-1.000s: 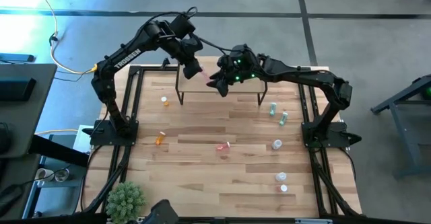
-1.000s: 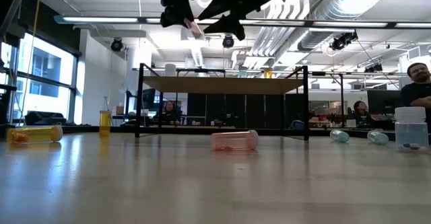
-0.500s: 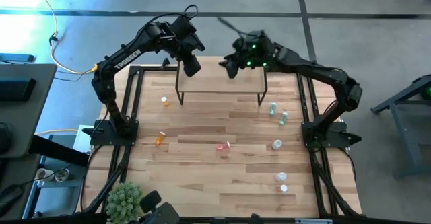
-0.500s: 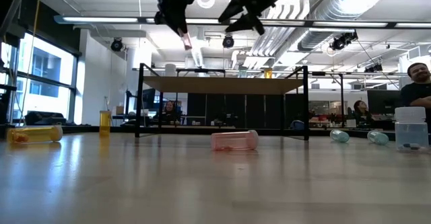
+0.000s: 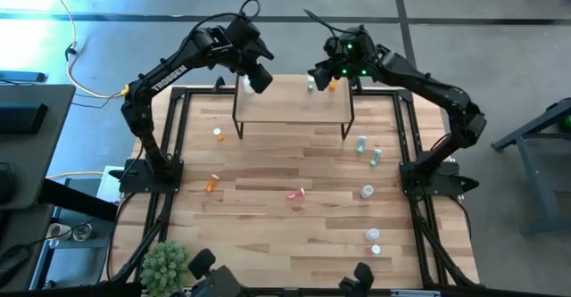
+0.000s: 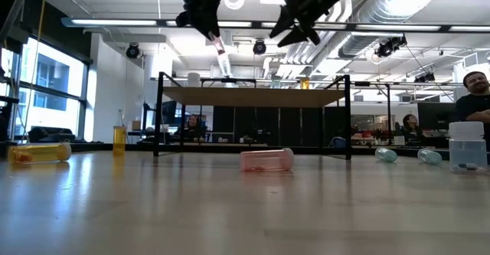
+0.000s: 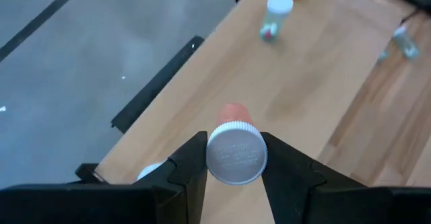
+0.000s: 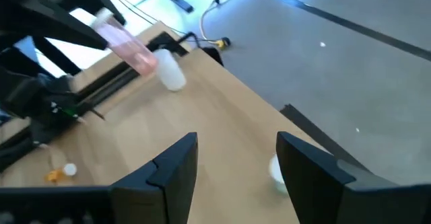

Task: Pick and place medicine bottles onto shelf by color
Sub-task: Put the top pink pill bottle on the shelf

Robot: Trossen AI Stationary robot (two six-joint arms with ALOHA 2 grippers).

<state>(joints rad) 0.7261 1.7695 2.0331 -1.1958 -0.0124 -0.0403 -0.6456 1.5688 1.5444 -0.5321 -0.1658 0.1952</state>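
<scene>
We see a green spiky plant (image 5: 166,263) at the near left corner of the wooden tabletop (image 5: 268,235). A yellow cable (image 5: 85,87) runs across the grey floor (image 5: 500,47) at far left. A person (image 6: 476,94) sits at far right.

Tilted pink bottle (image 7: 234,150) above shelf (image 5: 290,108)

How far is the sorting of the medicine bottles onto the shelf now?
Done: a few bottles stand on the shelf, a white bottle among them. In hand: the left hand holds a pink bottle above the shelf; the right hand hovers open nearby. Left: about eight bottles on the table, for example a lying pink bottle.
</scene>
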